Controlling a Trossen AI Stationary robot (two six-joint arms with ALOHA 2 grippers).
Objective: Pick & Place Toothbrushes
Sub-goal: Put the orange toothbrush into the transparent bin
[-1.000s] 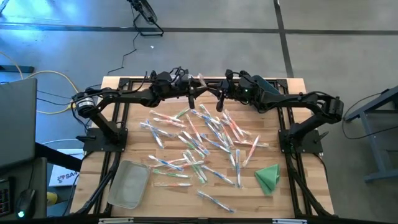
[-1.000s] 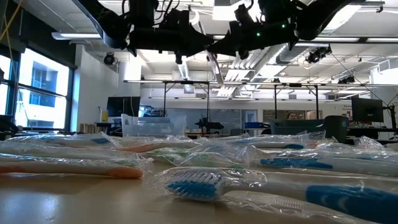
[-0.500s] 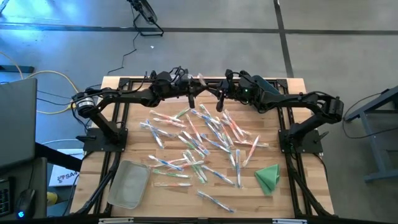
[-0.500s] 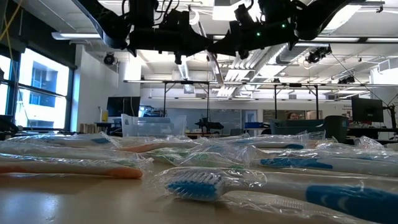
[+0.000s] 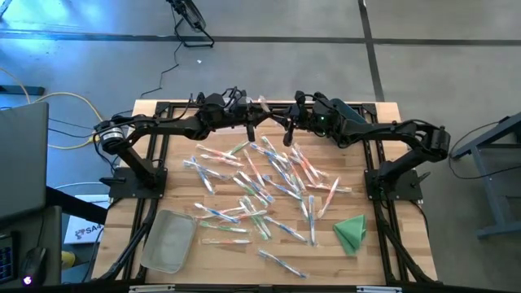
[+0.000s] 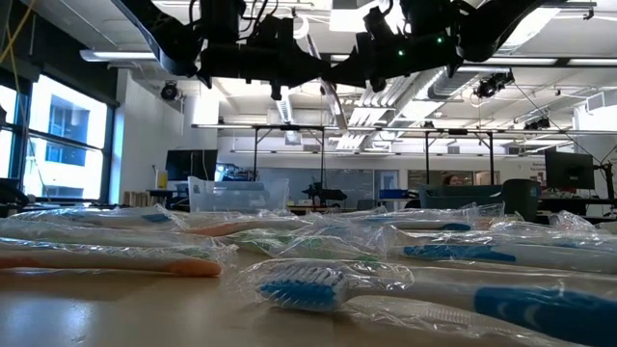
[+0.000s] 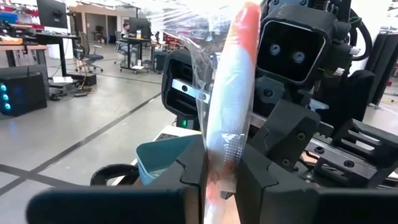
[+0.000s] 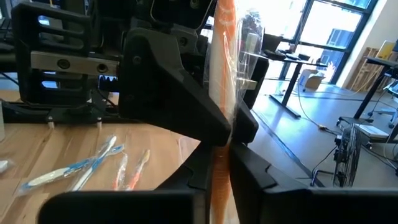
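Observation:
One toothbrush [image 5: 263,105], orange and white in clear wrap, is held in the air over the table's far middle between both grippers. My left gripper [image 7: 221,177] comes from the left and my right gripper [image 8: 219,165] from the right; they face each other, each shut on it. In the low view the toothbrush [image 6: 331,102] slants between the two dark hands. Many other wrapped toothbrushes [image 5: 260,191] lie flat and scattered on the wooden table [image 5: 391,264]. My left gripper pinches the wrapped toothbrush's whitish lower part [image 7: 222,163] between its two fingers, level from the table's left and across the stick. The toothbrush stands upright above the fingers, clear of the table. My right gripper pinches the orange handle [image 8: 221,149] between its two fingers, level from the table's right, across the stick. The orange handle rises above the fingers, close in front of the left gripper's fingers [image 8: 168,99].
A clear bin [image 5: 169,241] sits at the near left. A folded green cloth [image 5: 352,232] lies at the near right. A teal container [image 7: 163,159] shows on the table's far right. Black frame rails run along both sides.

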